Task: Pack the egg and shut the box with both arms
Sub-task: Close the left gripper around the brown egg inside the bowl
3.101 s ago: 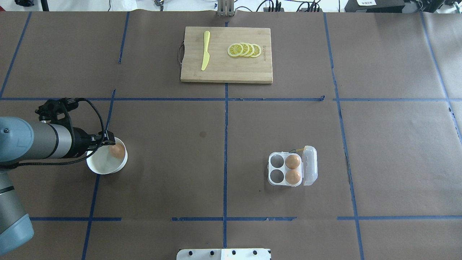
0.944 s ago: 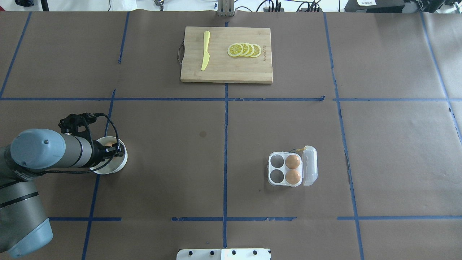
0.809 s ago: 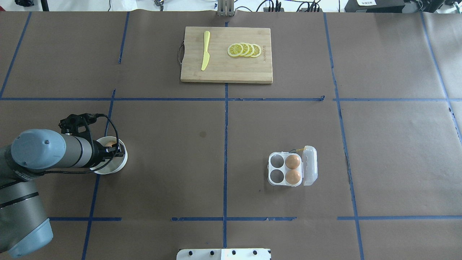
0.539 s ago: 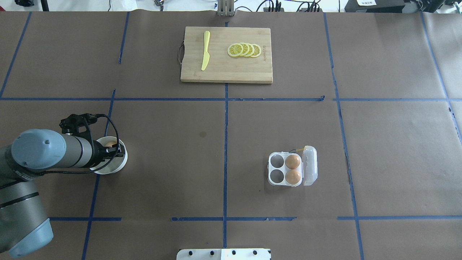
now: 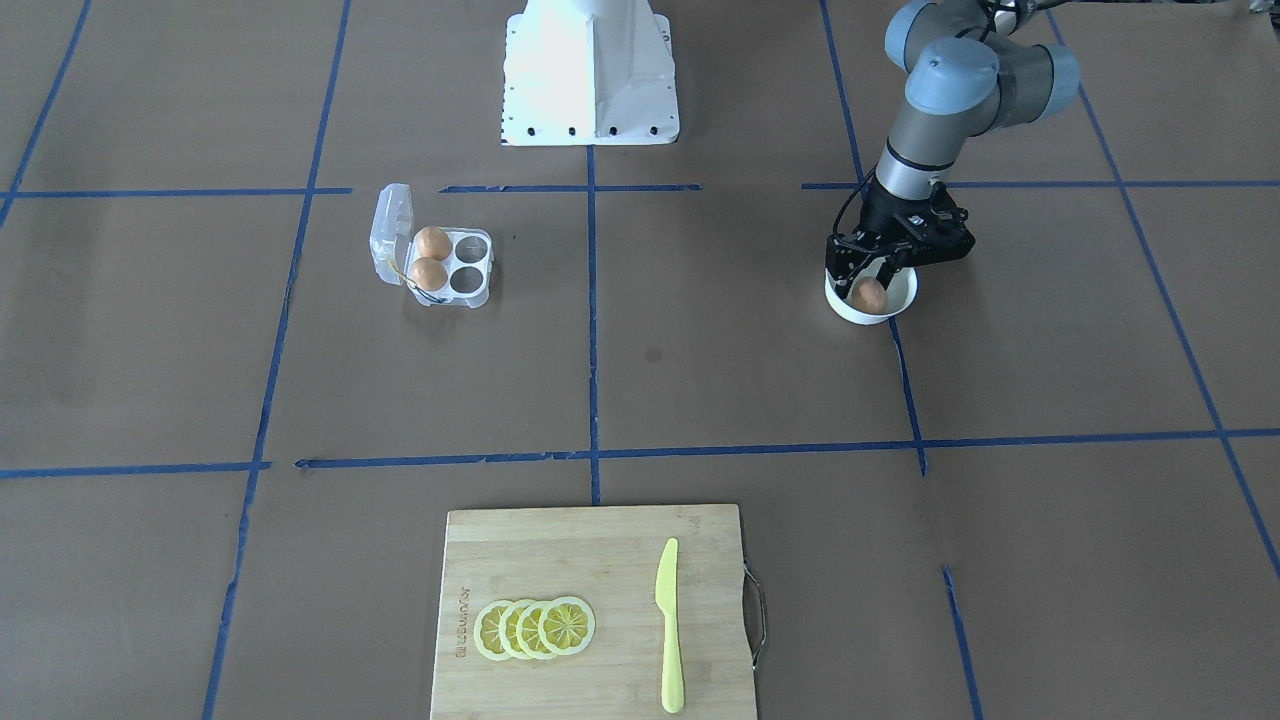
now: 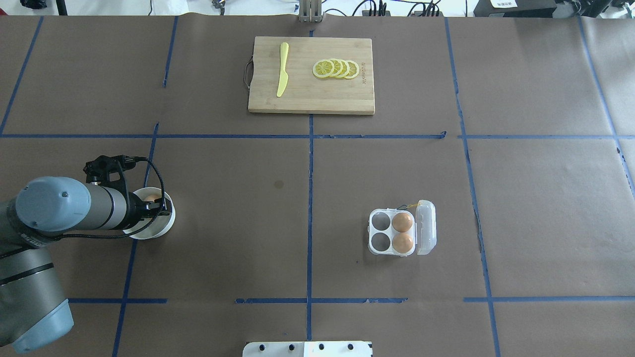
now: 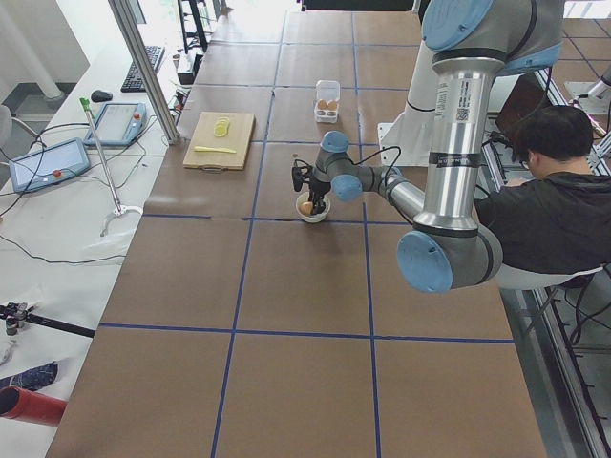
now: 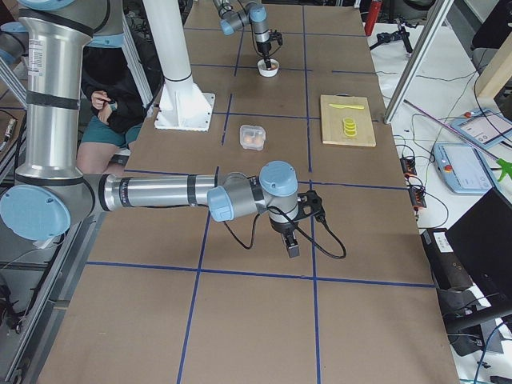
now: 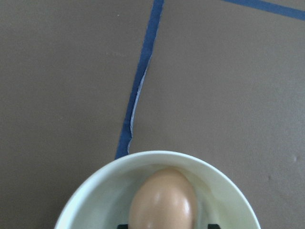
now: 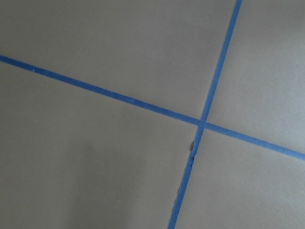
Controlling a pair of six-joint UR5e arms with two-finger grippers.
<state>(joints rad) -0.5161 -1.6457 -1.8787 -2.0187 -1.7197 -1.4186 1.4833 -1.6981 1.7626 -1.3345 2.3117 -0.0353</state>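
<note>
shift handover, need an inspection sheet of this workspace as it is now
surface: table covered in brown paper with blue tape grid
job's things: egg lies in white bowl; box open, lid folded aside, two eggs inside, two cells empty
clutter: cutting board with yellow knife and lemon slices
grippers: left gripper down in bowl, open, jaws either side of egg; right gripper over table away from box, state cannot tell
cables: black cable loop at each wrist
surroundings: seated person beside robot; teach pendants on side bench
</note>
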